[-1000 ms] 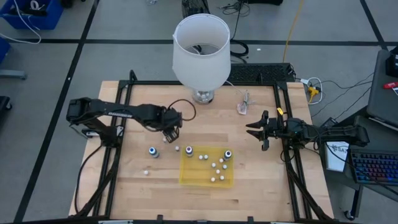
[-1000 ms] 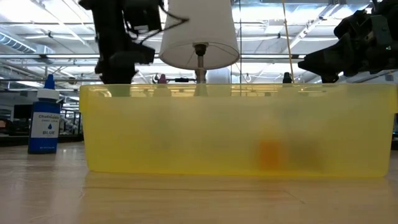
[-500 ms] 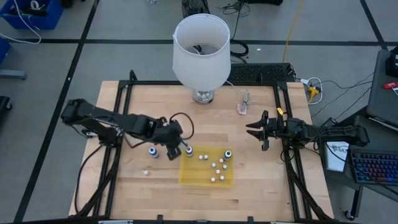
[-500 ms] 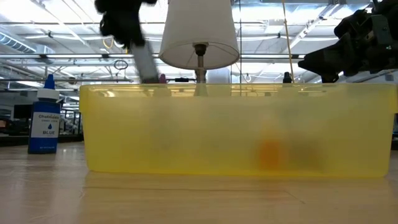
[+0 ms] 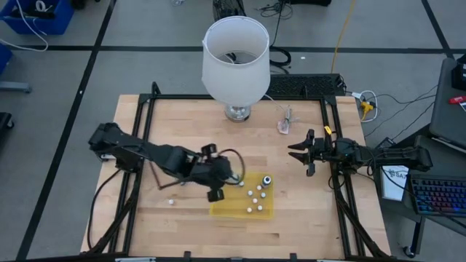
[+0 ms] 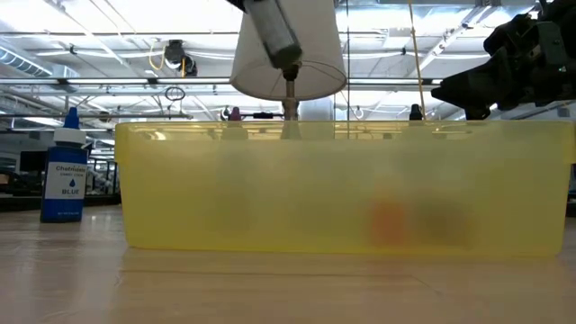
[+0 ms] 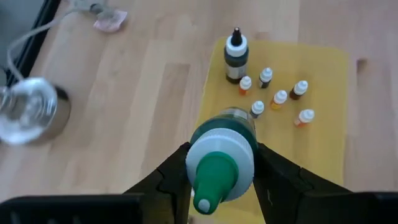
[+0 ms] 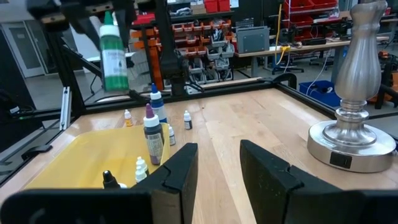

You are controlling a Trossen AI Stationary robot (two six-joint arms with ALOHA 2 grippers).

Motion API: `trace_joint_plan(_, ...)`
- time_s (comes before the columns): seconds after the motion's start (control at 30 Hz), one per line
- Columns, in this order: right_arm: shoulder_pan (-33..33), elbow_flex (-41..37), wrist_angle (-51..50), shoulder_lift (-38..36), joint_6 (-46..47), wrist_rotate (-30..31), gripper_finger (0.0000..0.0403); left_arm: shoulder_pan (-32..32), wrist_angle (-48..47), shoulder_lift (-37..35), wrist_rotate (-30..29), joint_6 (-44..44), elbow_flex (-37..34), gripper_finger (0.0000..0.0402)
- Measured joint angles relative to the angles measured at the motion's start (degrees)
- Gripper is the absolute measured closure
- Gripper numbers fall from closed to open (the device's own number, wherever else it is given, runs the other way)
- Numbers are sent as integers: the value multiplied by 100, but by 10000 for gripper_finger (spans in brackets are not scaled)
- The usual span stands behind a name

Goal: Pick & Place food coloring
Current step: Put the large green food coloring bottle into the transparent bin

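1. Left gripper [image 7: 221, 180] is closed on a green-capped bottle [image 7: 222, 158], held above the far-left part of the yellow tray [image 5: 226, 207] (high view shows the arm reaching in over the tray's left edge).
2. In the right wrist view the same green bottle [image 8: 113, 53] hangs upright in the air, clear of the tray floor.
3. Inside the tray: a taller dark bottle w/ black tip [image 7: 236, 56]; beside it several tiny bottles w/ pale caps [image 7: 280, 99], all upright, some orange-bodied.
4. A blue bottle [image 6: 66, 166] stands on the table outside the tray, to its left in the low view; small pale-capped bottles [image 8: 187, 119] also stand on the wood just past the tray.
5. Right gripper [image 5: 300, 153] hovers over the table's right side, well apart from the tray; fingers part-open, holding nothing.
6. Lamp w/ white shade [image 5: 235, 58] at the table's back edge.
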Motion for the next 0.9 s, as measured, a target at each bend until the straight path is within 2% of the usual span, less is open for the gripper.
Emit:
trace_joint_plan(0.3,1,-2,3,2,1,1,291,476,99,1334,529,1390,1052,260)
trace_joint_plan(0.47,1,-2,4,2,2,0,291,561,91,1904,722,1880,1464,260)
trace_joint_plan(0.63,2,0,4,2,2,0,291,628,88,2156,629,2165,1517,260)
trace_joint_plan(0.9,0,0,4,2,0,2,291,795,126,2480,681,2125,1485,260)
